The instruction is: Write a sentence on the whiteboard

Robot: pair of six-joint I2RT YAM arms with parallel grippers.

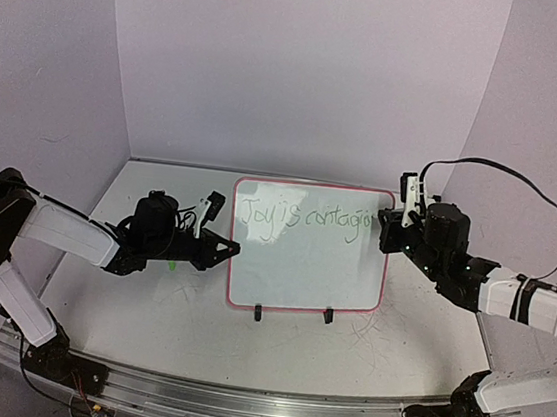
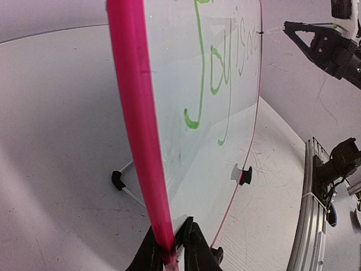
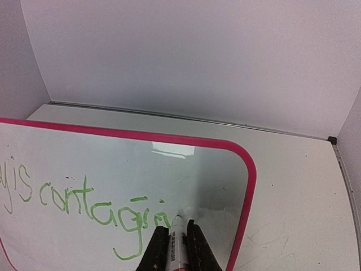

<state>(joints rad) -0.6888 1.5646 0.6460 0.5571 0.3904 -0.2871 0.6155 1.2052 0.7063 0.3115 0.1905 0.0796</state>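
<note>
The whiteboard (image 1: 308, 262) stands upright on the counter (image 1: 393, 352) between the two arms, propped on its wire stand. The left end effector (image 2: 172, 231) is clamped on the board's red-pink rim, which runs straight up from between its fingers, so the board looks braced against the push of writing. The right end effector (image 3: 176, 227) is closed on a marker (image 3: 177, 219) that points forward out of its fingers, with the tip at or just off the white surface, near the top corner nearest that arm.

The sentence (image 1: 298, 218) is partly written. The green letters read "Joy is contagi", and the last stroke ends just beside the marker tip. By this reading most of the line is done. What seems left is the end of the last word and a full stop. Only a narrow strip of bare board lies ahead of the tip before the rim, so the remaining letters will probably have to be cramped.
</note>
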